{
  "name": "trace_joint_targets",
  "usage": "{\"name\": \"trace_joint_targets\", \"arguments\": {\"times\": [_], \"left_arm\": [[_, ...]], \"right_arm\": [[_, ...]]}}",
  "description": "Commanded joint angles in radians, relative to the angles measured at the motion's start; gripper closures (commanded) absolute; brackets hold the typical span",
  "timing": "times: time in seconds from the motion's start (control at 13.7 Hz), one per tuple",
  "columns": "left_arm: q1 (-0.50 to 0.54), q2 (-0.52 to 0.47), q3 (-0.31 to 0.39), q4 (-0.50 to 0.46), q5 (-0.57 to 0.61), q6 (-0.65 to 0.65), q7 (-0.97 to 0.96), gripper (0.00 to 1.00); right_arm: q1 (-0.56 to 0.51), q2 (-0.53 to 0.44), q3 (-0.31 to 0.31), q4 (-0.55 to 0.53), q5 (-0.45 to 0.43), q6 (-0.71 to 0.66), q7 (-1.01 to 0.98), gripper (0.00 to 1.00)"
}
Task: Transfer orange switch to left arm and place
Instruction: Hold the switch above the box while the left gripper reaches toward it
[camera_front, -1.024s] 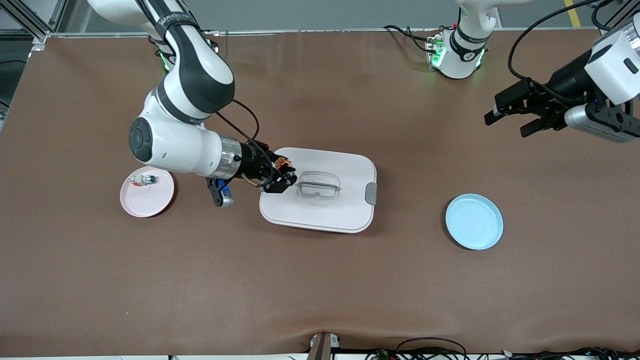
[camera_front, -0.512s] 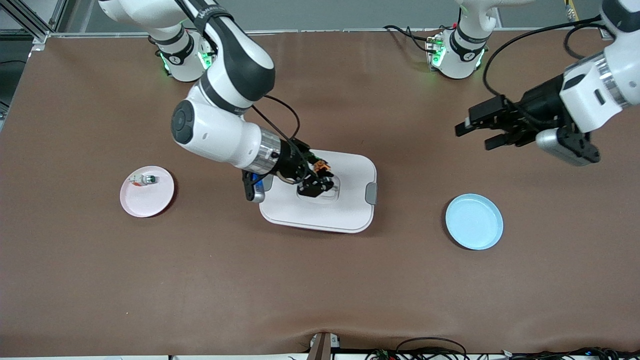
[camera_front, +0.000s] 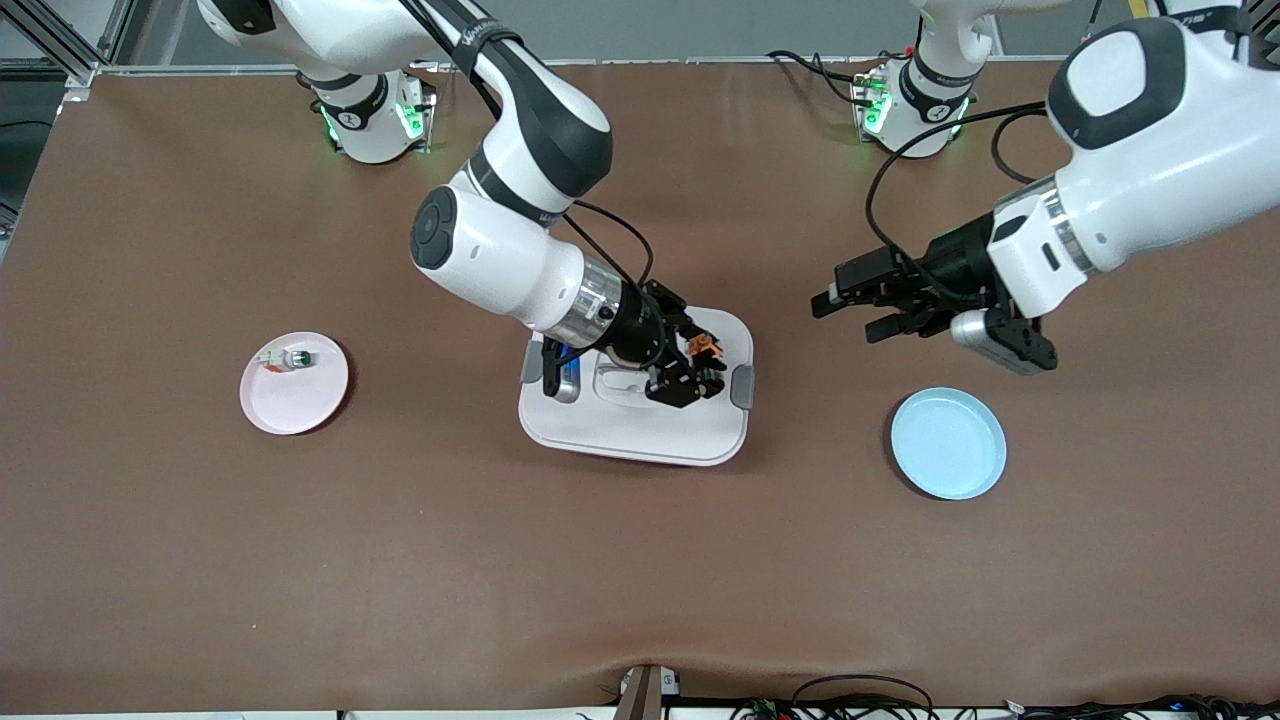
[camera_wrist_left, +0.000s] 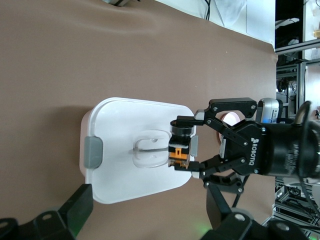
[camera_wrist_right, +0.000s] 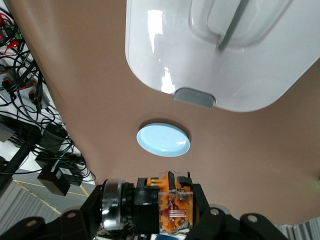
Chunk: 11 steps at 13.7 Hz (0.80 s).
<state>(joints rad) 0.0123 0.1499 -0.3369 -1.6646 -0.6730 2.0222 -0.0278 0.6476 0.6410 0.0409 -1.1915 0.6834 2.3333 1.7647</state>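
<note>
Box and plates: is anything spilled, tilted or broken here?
Nothing stands out. The box lies flat and closed, the blue plate is bare, and the pink plate holds one small switch. The right gripper holds the orange switch above the box.

Box (camera_front: 640, 425) glossy white plastic w/ clear handle (camera_wrist_left: 150, 152), matt grey latches; table (camera_front: 640, 560) matt brown, cloth-like; blue plate (camera_front: 948, 443) smooth; arms (camera_front: 500, 265) glossy white, black matt grippers

White right arm reaching mid-surface, its black right claw (camera_front: 703, 372) clamped tight, white left arm extended toward it, black left claw (camera_front: 850, 314) fingers spread, hanging above the surface
</note>
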Motion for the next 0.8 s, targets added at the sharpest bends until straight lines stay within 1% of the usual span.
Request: {"name": "trace_joint_targets", "arguments": {"times": [0.0,0.22,0.37,0.58,0.73], "left_arm": [[0.005,0.031,-0.027,-0.001,-0.031,0.052,0.072,0.00],[0.008,0.060,-0.030,0.000,-0.037,0.062,0.181,0.00],[0.003,0.071,-0.030,0.000,-0.068,0.090,0.183,0.00],[-0.012,0.089,-0.030,-0.001,-0.071,0.116,0.218,0.00],[-0.020,0.092,-0.030,0.000,-0.071,0.116,0.218,0.00]], "right_arm": [[0.026,0.046,-0.012,0.101,0.018,0.004,0.079,1.00],[0.053,0.046,-0.012,0.110,0.018,0.037,0.119,1.00],[0.066,0.046,-0.012,0.112,0.018,0.050,0.146,1.00],[0.075,0.046,-0.012,0.125,0.018,0.076,0.170,1.00],[0.081,0.048,-0.012,0.125,0.018,0.118,0.177,1.00]]}}
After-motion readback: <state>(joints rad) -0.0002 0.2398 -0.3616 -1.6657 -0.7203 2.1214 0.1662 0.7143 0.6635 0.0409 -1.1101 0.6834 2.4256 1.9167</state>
